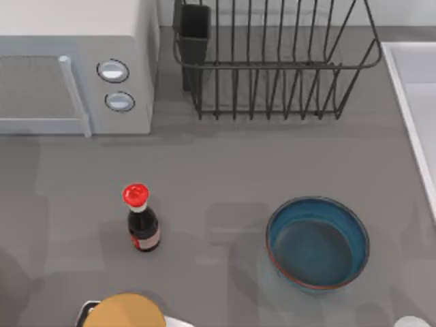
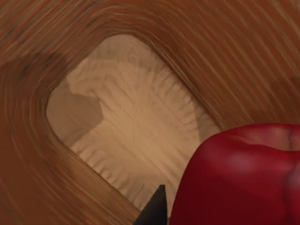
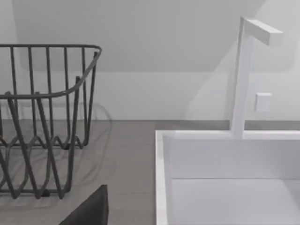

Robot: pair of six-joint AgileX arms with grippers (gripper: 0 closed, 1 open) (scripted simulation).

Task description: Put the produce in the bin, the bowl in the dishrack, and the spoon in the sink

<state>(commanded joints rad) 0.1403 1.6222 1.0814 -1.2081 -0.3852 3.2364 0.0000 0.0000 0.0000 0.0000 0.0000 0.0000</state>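
**Produce right over the wooden bin, bowl not touched**

Produce (image 2: 239,176) up close in the left wrist view, glossy red, hanging above the open mouth of a wooden bin (image 2: 56,187) with the pale inside floor showing below. Not resting on the bin as far as can be made out. Dark tip of the left gripper (image 2: 157,211) poking in just beside the fruit, touching or nearly so. Can't tell whether that pincer is clamped on it or loose, so not guessing.

Bowl (image 1: 317,242), teal with the reddish rim, upright toward the front right corner of the counter (image 1: 218,170), nothing in it. Dishrack (image 1: 276,61) along the back edge, around the middle, with the dark utensil cup on its left corner, bars bare. Sink (image 1: 415,102) down the right edge, well apart from the bowl. Same rack and sink seen from the right wrist view, rack beside the sink's raised rim, white faucet (image 3: 243,75) standing at the far rim.

Right gripper (image 3: 89,211) just a dark sliver there, low over the counter facing the back wall. Apart or together? Can't tell either.

Also around: red-capped sauce bottle (image 1: 142,221) upright near the front edge, left of the middle, and a white microwave (image 1: 75,68) in the back left corner.
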